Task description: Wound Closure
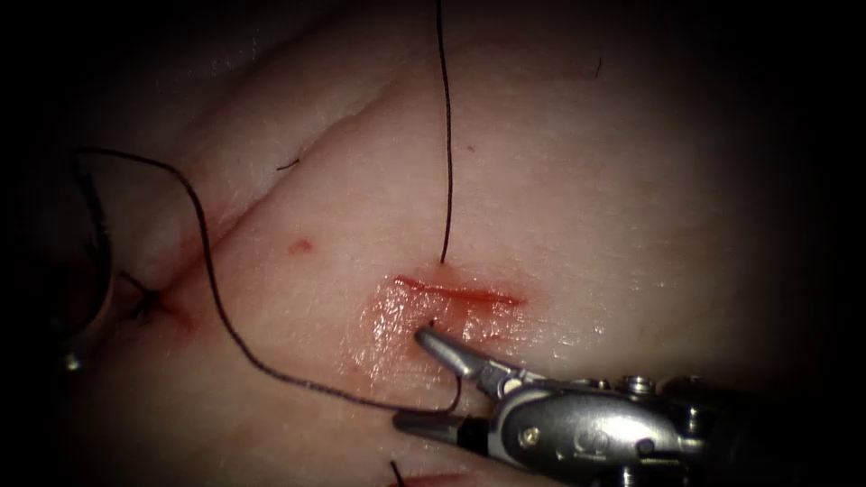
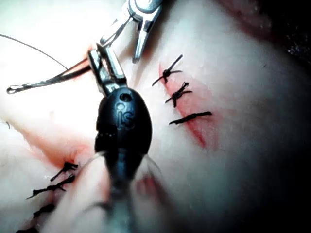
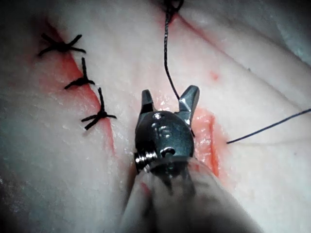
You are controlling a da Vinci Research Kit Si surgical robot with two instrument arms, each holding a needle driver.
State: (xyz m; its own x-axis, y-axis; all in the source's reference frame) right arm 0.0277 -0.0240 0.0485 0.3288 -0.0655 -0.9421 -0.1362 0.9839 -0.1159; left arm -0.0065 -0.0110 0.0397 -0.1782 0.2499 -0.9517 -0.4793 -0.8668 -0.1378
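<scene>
- Gapes empty at the near edge of the cut [image 1: 460,293]: right tool [image 1: 408,377]; thread [image 1: 446,135] runs between its jaws.
- Grips the needle [image 2: 48,81] clear of the tissue [image 1: 586,180], far left: left tool [image 2: 99,60], clamped.
- Shows thread through this cut, apparently unknotted; neighbouring stitches [image 3: 73,82] tied.

**Old stitches and stray marks**

Three knotted stitches [image 3: 82,82] close a neighbouring wound. Another dark knot [image 1: 149,302] sits well left of the open cut [image 1: 460,293]. Farther off lie a small red spot [image 1: 300,244] and a loose fibre [image 1: 289,164].
</scene>
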